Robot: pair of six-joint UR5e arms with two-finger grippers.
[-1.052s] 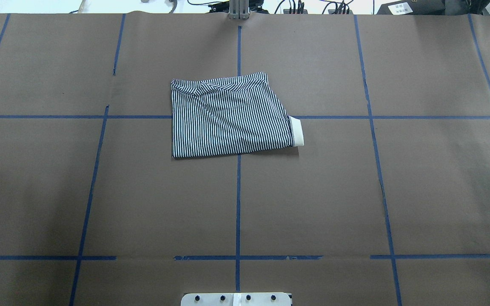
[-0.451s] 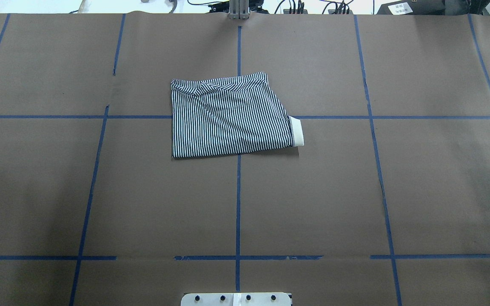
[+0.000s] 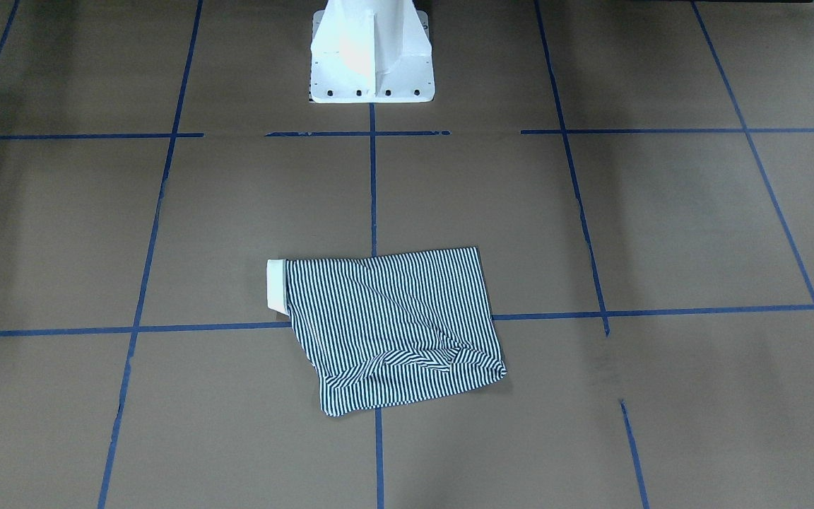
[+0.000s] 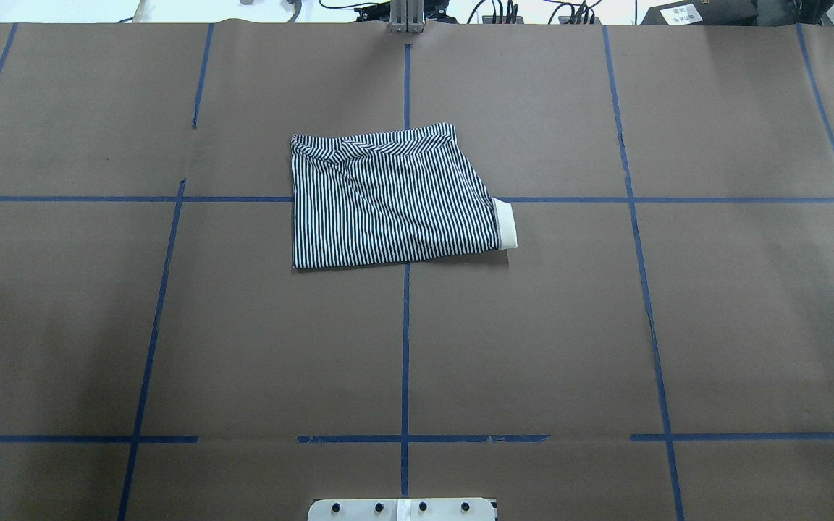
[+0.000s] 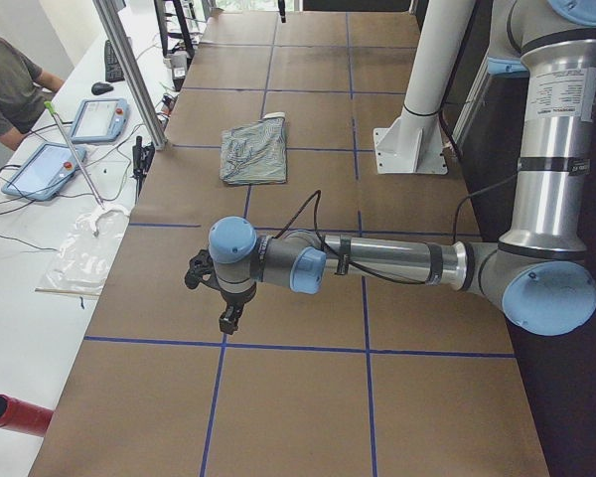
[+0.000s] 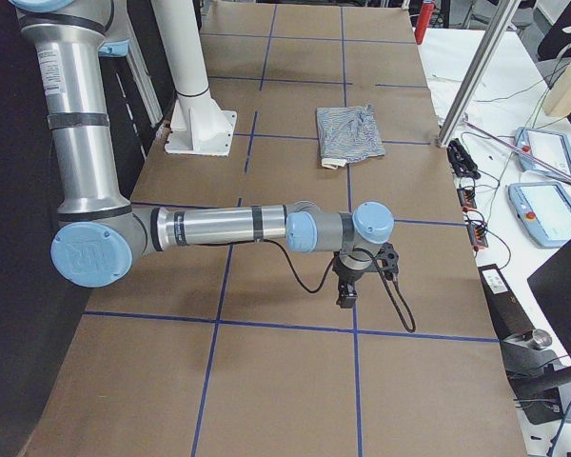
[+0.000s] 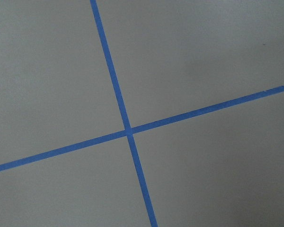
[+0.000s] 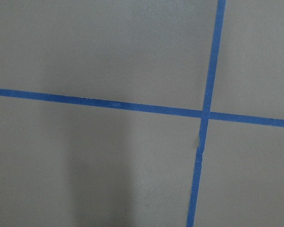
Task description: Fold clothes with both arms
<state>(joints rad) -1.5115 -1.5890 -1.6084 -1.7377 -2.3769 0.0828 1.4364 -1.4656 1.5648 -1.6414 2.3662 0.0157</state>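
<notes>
folded polo shirt (image 4: 392, 202), long axis crosswise, cream edge (image 4: 507, 225), perhaps collar, pointing right

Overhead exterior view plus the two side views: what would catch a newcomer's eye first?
The folded striped polo shirt lies near the middle of the brown table, a cream band poking out at its right edge. In the side views the left arm and the right arm stretch out low over the table's ends, well away from the shirt.

L tool (image 5: 227, 321) & R tool (image 6: 344, 297) point down; both open, empty.
</notes>
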